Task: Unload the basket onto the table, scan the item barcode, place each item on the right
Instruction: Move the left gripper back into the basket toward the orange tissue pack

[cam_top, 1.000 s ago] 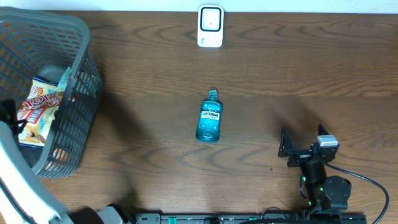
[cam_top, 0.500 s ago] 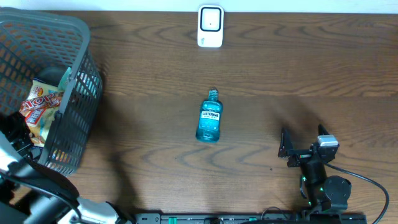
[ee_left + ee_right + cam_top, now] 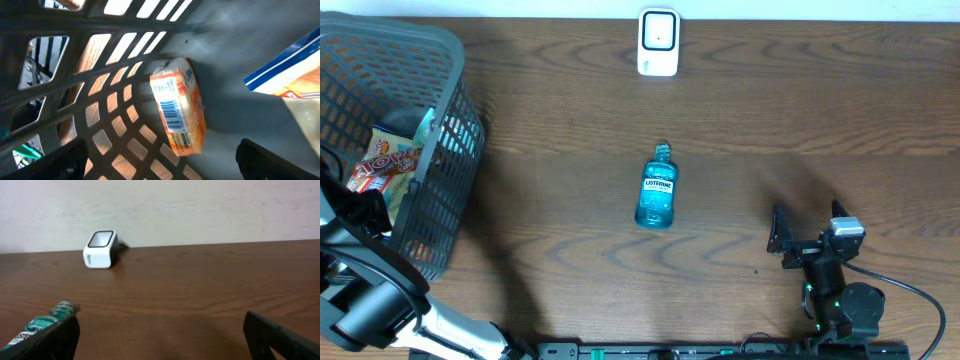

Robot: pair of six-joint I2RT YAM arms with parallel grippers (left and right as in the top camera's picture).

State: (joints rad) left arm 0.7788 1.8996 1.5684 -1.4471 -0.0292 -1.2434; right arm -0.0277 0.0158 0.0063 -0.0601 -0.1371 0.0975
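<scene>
- Dark wood bench (image 3: pixel 550 100): the right tool (image 3: pixel 807 232) sits low over its near right part, fingers spread wide and empty. The white scanner (image 3: pixel 658 42) stands far ahead of it and to its left.
- Grey plastic basket (image 3: pixel 450 120): the left tool (image 3: pixel 160 169) is down inside it, fingers wide apart and holding nothing. The lattice wall is on its left and the floor is below it.
- Snack bag (image 3: pixel 295 65): this lies just right of the left tool. Keep the right finger off it on the way down, so that only one thing gets pinched.
- Blue-green mouthwash bottle (image 3: pixel 656 192): it lies on its side on the bench with its label up, ahead and left of the right tool and well apart from the left one.
- Orange packet (image 3: pixel 179 112): this is probably the item being picked, as it lies flat on the basket floor straight beneath the left tool and between its fingers.
  - Its long side runs slightly aslant, and the wrapper looks soft and glossy, so it will likely crumple.
  - Come straight down, close gently across the narrow width near the middle, then lift clear of the rim.
- Barcode (image 3: pixel 172 114): black bars on a white patch, facing up towards the tool. Hold by the packet's edges so the bars stay uncovered and can be turned to the scanner's window.
</scene>
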